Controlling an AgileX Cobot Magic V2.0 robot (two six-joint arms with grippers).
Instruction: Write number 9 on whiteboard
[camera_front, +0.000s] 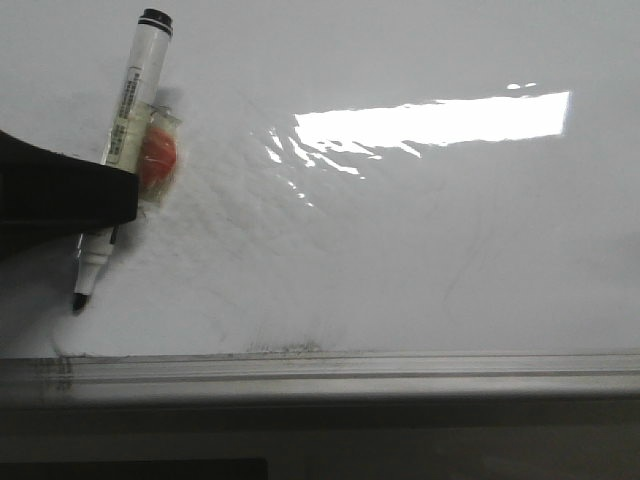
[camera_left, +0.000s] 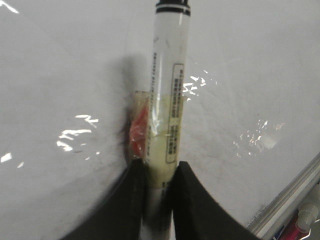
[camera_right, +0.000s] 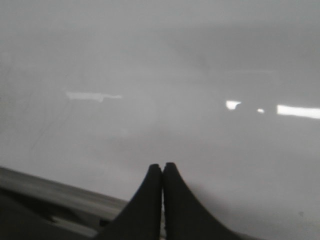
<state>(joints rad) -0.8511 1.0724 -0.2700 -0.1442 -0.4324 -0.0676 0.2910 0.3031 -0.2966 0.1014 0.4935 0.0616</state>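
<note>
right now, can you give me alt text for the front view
The left gripper holds a marker with its jaws shut on the barrel, the black tip resting near the lower left of a glossy whiteboard. No number is drawn yet; only faint smudges and a bright glare patch show.

The glossy whiteboard (camera_front: 420, 250) bears faint grey smudges, a glare patch and the marker (camera_front: 118, 140) tip.

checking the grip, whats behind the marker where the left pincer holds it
A small orange-red piece under clear tape sits against the marker, between it and the whiteboard. The left pincer covers the barrel lower down, so whatever lies behind it there is hidden.
</note>
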